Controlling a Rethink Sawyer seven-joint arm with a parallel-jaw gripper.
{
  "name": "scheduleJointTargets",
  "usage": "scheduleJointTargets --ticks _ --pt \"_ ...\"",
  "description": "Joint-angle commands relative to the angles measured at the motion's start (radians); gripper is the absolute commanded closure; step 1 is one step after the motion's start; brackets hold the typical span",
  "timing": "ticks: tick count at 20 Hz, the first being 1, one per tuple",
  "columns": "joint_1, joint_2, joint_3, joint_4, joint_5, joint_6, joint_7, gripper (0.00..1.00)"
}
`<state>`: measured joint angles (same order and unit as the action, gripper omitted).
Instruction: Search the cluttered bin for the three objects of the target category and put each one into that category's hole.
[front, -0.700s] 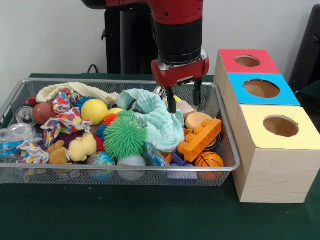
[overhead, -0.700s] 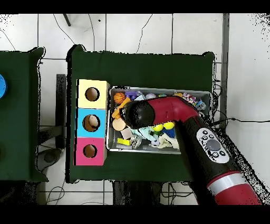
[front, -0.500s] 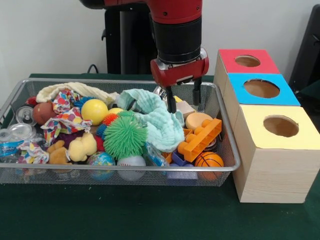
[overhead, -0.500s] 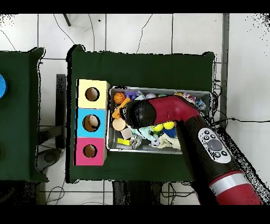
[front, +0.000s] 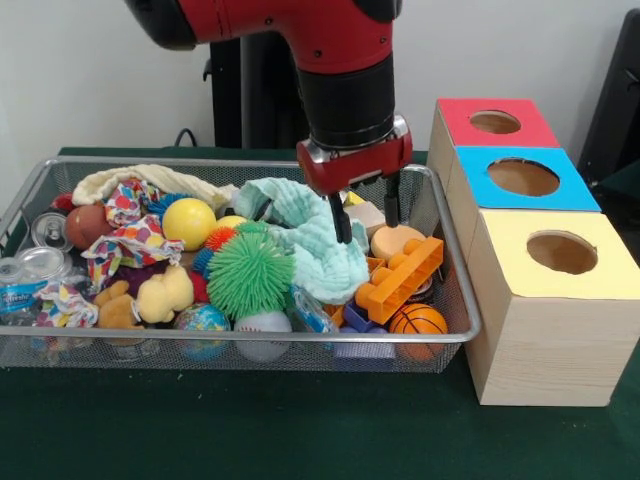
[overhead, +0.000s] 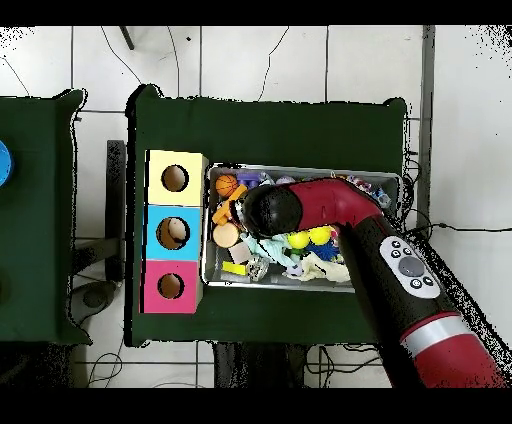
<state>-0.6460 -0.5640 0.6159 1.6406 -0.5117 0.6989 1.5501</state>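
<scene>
Pincer (front: 364, 217) spread wide above the mint cloth (front: 318, 240); a bottle (front: 18, 290) lies half-hidden at the bin's (front: 240, 164) end.

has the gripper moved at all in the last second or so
Yes. In the front view the gripper has come lower and a little leftward against the basket's far rim, its open fingers now down by the mint cloth.

Crowded together: spiky green ball (front: 249, 272), yellow ball (front: 189, 222), mint cloth (front: 318, 243), orange toy brick (front: 401, 278). Near the front, small basketball (front: 417, 320) beside baseball (front: 263, 323) and globe ball (front: 202, 319).
</scene>
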Motion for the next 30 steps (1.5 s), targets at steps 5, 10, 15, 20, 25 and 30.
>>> scheduleJointTargets --ticks 5,10,15,20,25,30 --pt "-0.027 0.173 0.082 -0.162 -0.123 0.069 -0.344 0.0" --pt "-0.047 0.156 0.087 -0.169 -0.141 0.123 -0.372 0.0" --pt "-0.048 0.146 0.08 -0.193 -0.147 0.178 -0.369 0.0" --pt "-0.038 0.134 0.064 -0.226 -0.155 0.254 -0.37 0.0" --pt "-0.043 0.154 0.077 -0.261 -0.192 0.248 -0.411 0.0" --pt "-0.056 0.174 0.094 -0.295 -0.211 0.236 -0.443 0.0"
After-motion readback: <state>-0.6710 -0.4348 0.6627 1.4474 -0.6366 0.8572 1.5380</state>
